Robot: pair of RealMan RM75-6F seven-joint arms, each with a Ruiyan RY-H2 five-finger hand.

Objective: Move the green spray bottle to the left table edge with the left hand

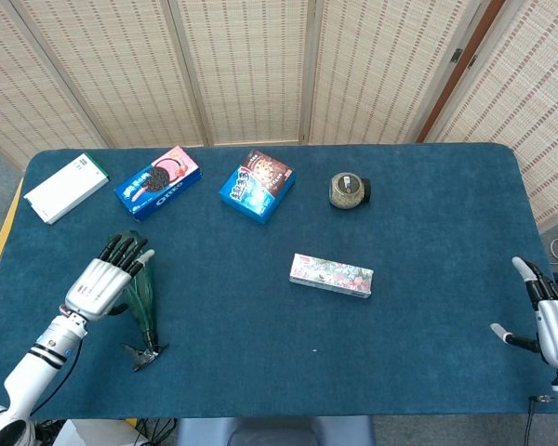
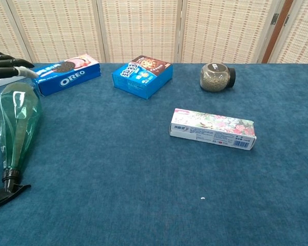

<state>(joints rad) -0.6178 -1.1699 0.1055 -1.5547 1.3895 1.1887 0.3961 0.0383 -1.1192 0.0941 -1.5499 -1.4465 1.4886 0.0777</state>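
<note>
My left hand (image 1: 100,279) hovers with fingers spread, gripping nothing, just left of the green spray bottle (image 1: 141,302), which lies on its side near the left edge of the blue surface (image 1: 428,242), its black trigger head (image 1: 143,354) pointing toward me. My right hand (image 1: 556,325) sits open and empty at the far right edge, well apart from everything. Beyond the bottle lie a white box (image 1: 65,187) and an Oreo box (image 1: 157,181); further right are a blue cookie box (image 1: 257,185) and a small jar (image 1: 348,190) on its side. A flowered toothpaste box (image 1: 331,275) rests mid-surface, clear of the bottle.
</note>
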